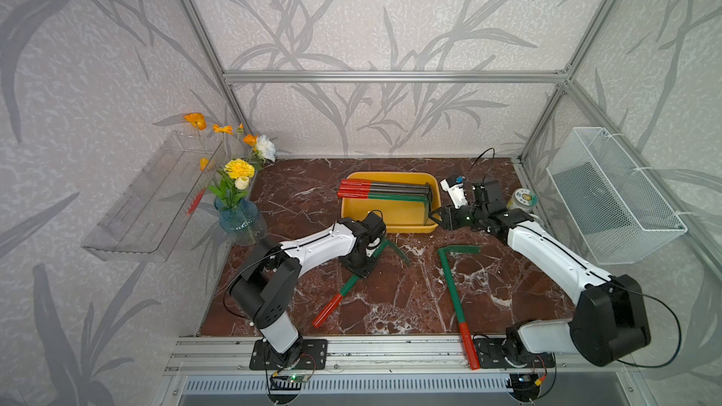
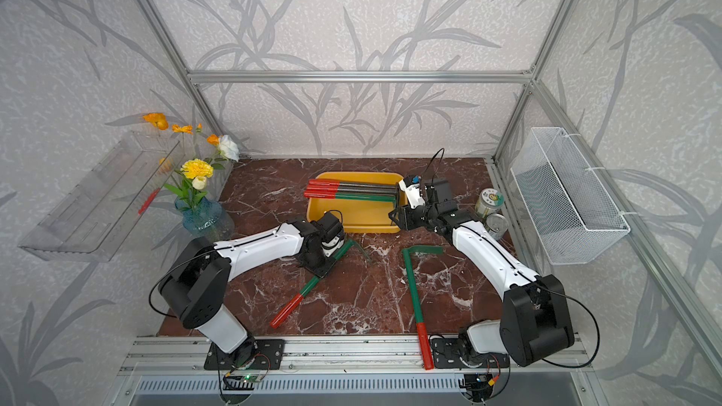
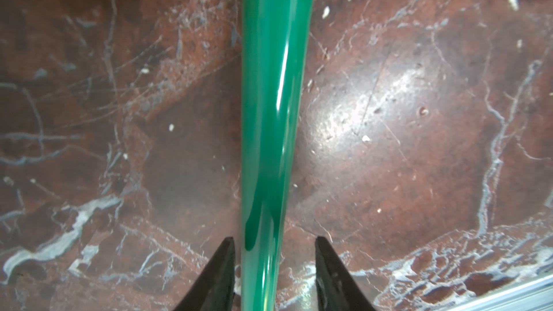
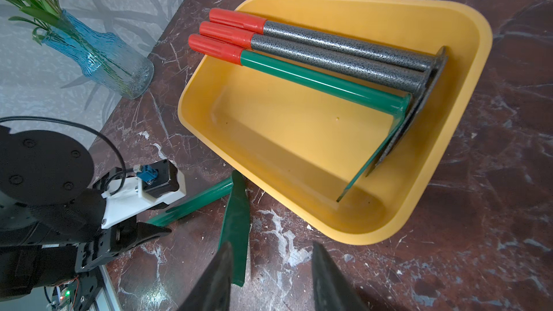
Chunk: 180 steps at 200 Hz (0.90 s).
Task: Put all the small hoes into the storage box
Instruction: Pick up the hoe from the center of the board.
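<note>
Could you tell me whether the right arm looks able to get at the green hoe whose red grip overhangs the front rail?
Probably yes: the green hoe with the red grip lies uncovered on the marble table beside that arm, and the right tool hangs open and empty.

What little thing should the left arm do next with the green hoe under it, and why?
Probably shut the left end effector on the handle of the hoe. Its jaws stand open on either side of the handle, with a gap on each side, and the hoe lies on the table, outside the box.
</note>
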### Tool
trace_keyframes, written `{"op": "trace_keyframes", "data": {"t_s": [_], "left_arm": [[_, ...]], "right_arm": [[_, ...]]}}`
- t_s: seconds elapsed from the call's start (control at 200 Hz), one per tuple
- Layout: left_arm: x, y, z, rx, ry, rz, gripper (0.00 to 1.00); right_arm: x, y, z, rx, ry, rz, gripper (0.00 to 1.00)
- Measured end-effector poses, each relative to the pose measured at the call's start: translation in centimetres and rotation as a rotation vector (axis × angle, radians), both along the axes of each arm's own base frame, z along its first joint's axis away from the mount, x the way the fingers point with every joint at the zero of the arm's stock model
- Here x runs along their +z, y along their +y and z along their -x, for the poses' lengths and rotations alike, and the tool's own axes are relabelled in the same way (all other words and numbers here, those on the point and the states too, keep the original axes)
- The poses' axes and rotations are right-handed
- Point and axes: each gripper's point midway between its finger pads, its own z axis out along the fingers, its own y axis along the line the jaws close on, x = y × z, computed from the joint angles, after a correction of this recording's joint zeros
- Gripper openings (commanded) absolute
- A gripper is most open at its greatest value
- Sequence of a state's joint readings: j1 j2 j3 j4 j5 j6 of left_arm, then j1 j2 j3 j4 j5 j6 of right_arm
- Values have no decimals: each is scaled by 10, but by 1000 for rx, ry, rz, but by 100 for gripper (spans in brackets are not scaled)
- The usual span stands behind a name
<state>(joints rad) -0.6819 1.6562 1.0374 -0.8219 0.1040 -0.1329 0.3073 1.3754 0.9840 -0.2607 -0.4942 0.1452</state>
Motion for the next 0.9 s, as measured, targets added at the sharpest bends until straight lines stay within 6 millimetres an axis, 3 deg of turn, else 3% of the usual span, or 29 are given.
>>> {"op": "trace_keyframes", "data": {"t_s": [0.185, 0.315, 0.55, 0.76, 0.9], "left_arm": [[-21, 12, 17, 51, 54, -41, 43], [-24, 14, 16, 65, 53, -55, 41], [-24, 9, 16, 57, 28, -62, 13], [-24, -1, 21, 30, -12, -57, 2], [-24, -6, 23, 7, -26, -52, 0]], "right_arm": [[0, 0, 0, -3, -1, 3, 44], [0, -1, 0, -3, -2, 3, 44], [0, -1, -1, -4, -5, 7, 44], [0, 0, 0, 4, -6, 7, 44], [0, 4, 6, 28, 5, 23, 44]]}}
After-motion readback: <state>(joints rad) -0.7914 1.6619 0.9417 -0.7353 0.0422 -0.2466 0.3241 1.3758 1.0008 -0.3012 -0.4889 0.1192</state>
